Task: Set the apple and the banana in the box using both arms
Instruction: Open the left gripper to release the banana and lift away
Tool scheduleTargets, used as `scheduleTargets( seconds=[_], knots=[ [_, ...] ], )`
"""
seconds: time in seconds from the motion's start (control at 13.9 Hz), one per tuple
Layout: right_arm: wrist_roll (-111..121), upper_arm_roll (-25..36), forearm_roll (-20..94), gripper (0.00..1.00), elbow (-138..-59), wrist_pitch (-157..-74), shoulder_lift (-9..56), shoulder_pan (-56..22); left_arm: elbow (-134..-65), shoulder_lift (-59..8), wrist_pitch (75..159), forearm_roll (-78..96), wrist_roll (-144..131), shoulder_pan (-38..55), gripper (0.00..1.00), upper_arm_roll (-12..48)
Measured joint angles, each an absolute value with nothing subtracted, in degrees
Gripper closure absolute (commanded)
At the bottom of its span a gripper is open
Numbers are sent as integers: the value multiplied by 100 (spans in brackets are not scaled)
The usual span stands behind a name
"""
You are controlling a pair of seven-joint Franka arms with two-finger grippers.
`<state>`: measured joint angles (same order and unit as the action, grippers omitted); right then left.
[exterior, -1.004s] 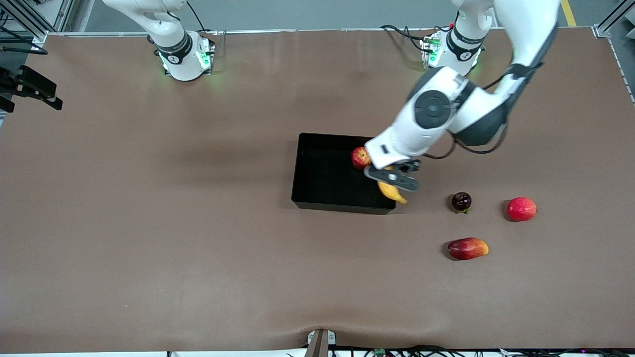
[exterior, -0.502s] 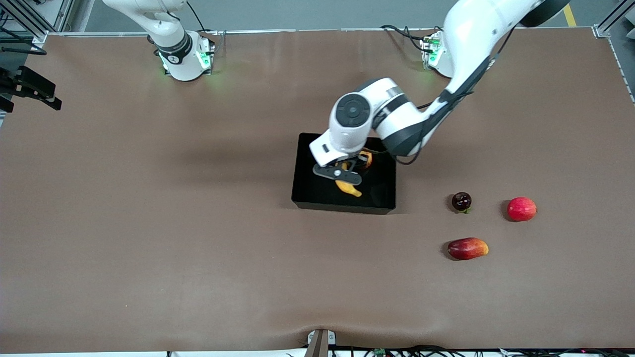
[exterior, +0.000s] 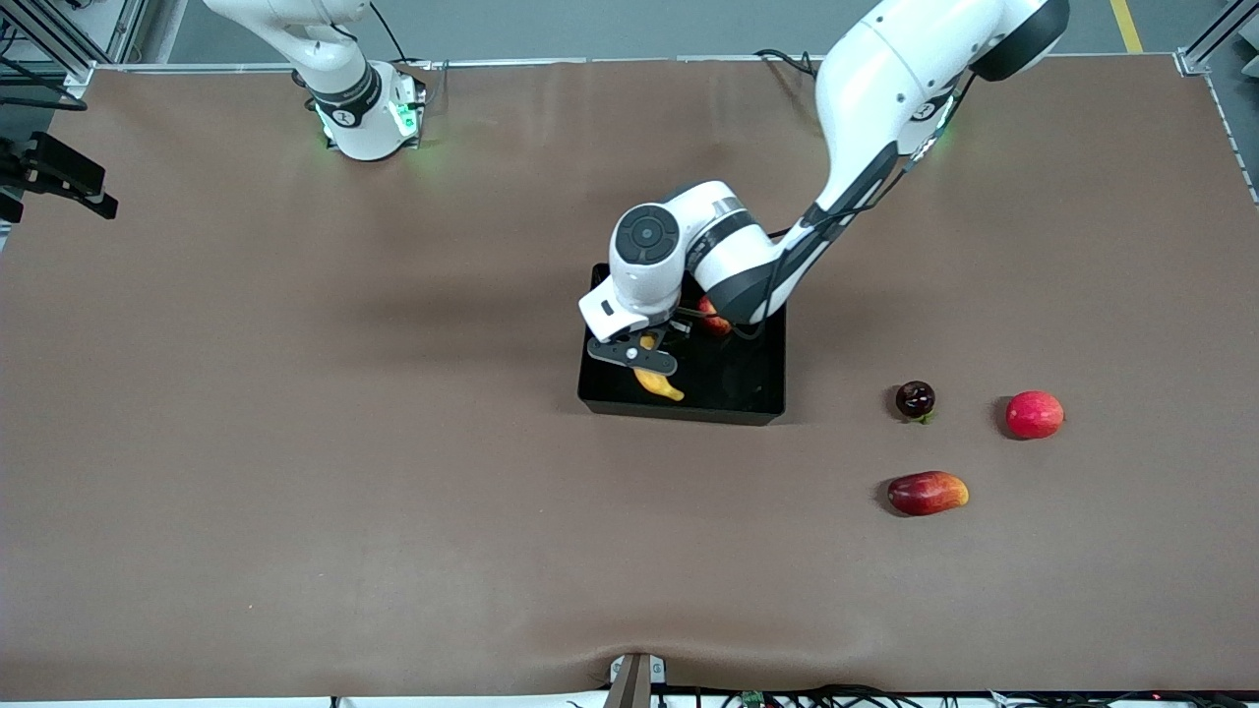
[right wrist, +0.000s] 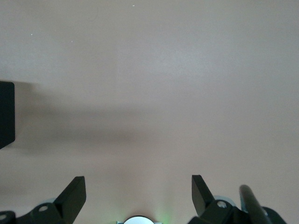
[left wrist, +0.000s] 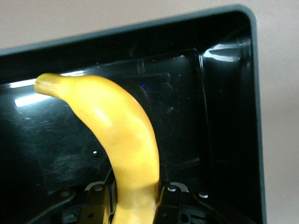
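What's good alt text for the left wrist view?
The left gripper is shut on a yellow banana, held over the inside of the black box, whose glossy floor and low walls fill most of the view. The banana's stem end points away from the gripper. Brown table shows past the box rim.

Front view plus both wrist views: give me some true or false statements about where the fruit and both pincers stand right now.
1. The left pincer holds the banana over the box. True.
2. The apple lies on the table outside the box. False: it is inside the box, partly hidden by the left arm.
3. The right pincer is shut on a fruit. False: it is open and holds nothing, over bare table.
4. Three other fruits lie on the table toward the left arm's end. True.
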<state>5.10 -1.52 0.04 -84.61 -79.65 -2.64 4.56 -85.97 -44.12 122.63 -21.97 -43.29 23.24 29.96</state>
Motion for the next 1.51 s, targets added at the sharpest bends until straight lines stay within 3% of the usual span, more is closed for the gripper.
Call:
scheduleTargets(
  seconds=[0.36,0.5,0.65,0.72,1.15,1.51],
  knots=[
    [509,-151,4,0,-8461,-7965,-264,456,-8551,-4729,12660,-2197,-4498,2512,99,2867],
    [509,-151,4,0,-8461,-7965,-264,456,-8546,-4870,12759,-2197,-4581,2546,84,2843],
    [509,-151,4,0,-8461,-7965,-264,457,-8541,-4966,12796,-2198,-4611,2582,53,2741],
    [509,-151,4,0,-8461,-7965,-264,457,-8539,-4993,12806,-2208,-4611,2581,1,2715],
    [509,-151,4,0,-8461,-7965,-264,457,-8319,-4913,12805,-2247,-4611,2544,0,2677],
    [510,-150,4,0,-8463,-7965,-261,459,-8181,-4077,12281,-2251,-4611,2183,0,2681]
  ],
)
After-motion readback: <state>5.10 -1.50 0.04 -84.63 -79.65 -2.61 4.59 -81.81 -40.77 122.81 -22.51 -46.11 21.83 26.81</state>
